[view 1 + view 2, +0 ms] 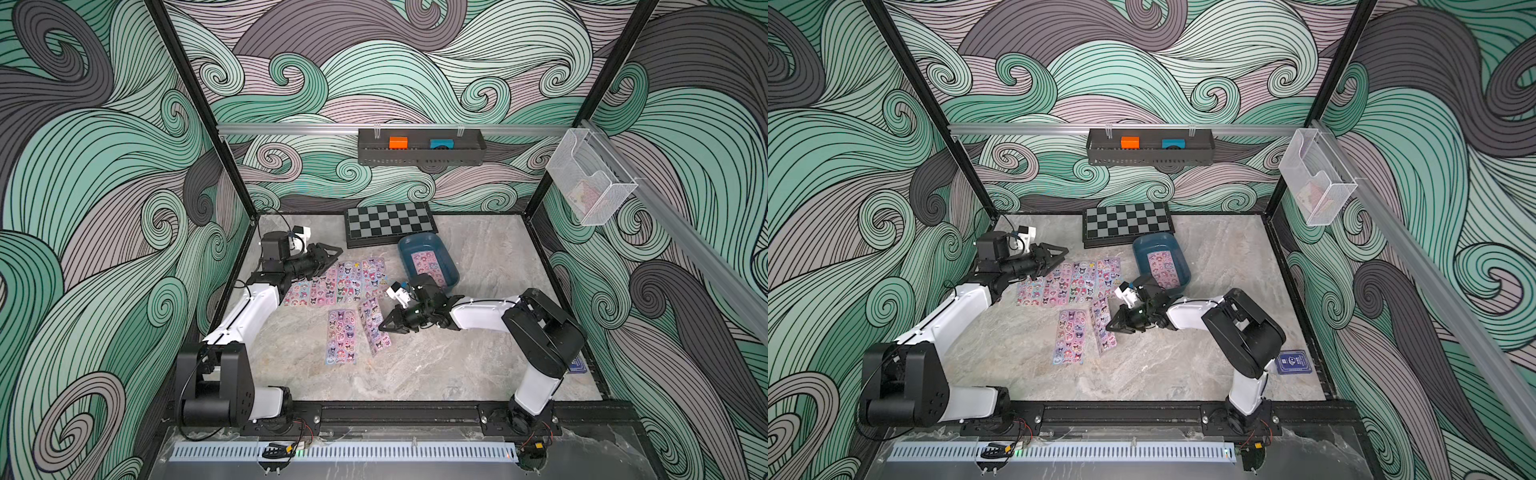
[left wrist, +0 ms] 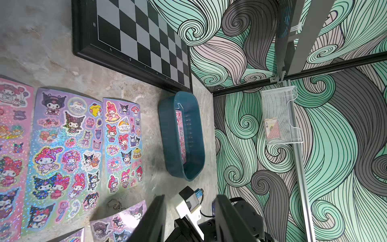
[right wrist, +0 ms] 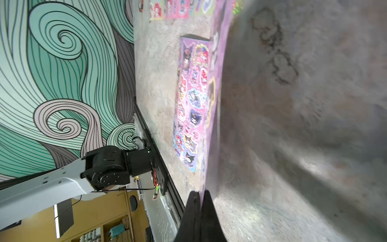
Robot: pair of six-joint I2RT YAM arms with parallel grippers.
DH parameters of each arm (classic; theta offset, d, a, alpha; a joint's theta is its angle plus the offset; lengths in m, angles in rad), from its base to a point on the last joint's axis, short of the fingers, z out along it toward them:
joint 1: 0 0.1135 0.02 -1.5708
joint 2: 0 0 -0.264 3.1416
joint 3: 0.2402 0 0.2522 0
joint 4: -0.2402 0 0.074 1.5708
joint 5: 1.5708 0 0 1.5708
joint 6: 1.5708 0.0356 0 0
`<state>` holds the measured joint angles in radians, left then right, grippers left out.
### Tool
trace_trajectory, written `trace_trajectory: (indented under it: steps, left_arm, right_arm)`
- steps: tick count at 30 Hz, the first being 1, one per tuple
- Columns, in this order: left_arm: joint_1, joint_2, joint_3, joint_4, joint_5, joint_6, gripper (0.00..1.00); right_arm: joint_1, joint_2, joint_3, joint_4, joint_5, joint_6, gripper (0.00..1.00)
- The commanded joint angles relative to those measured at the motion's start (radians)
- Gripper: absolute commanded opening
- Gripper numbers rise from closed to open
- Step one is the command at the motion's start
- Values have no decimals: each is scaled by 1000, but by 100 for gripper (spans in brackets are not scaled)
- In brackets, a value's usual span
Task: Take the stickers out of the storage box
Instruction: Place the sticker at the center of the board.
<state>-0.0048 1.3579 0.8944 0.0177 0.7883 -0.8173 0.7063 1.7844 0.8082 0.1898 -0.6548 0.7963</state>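
**One sheet in the grip, one left in the tub**

Near the far left corner of the worktop (image 1: 415, 374), the left gripper (image 1: 332, 254) hangs low with its jaws apart and nothing between them. By its place at the end of the row, it looks free for another pick.

Just to its right, four stickers (image 1: 334, 282) lie face up, side by side, in a row toward the far edge. They seem to be spread so that none covers another. Nearer the front edge, a fifth sheet (image 1: 341, 336) lies flat on its own.

Beside that one, the purple sheet (image 1: 374, 320) stands tilted rather than flat; whether its lower edge touches the worktop cannot be told. The right gripper (image 3: 201, 194) is clamped on one long edge of it, with only the thin film between the pads. The gripper is turned on its side, probably to lay the sheet down next to the fifth.

Further right, the storage box (image 1: 419, 243) sits upright toward the far edge, just beside the chessboard (image 1: 390, 224). A last pink sheet (image 1: 428, 266) lies flat on its floor. Since it hugs the bottom, lifting it likely calls for catching an edge first.
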Motion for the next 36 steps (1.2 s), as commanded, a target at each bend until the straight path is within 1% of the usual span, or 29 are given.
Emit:
trace_trajectory:
  steps: [1,8,15,19,22,28,36]
  left_arm:
    - [4,3,31,-1,5,23,43]
    - [2,2,33,-6,7,29,43]
    - [2,0,32,1,8,24,43]
    - [2,-4,33,-1,9,26,43]
    - [3,-5,34,-2,6,30,43]
    - [3,0,34,-1,9,33,43]
    - [3,-2,35,-10,6,43,43]
  right_arm:
    - [-6,-6,-37,23,58,3,2]
    - [-4,-24,-104,29,143,20,2]
    - [56,-16,-153,152,242,135,2]
    - [80,-7,-150,156,292,157,1]
    - [91,4,-128,122,311,159,1]
    - [113,32,-101,114,321,170,2]
    - [120,36,-92,105,327,165,7]
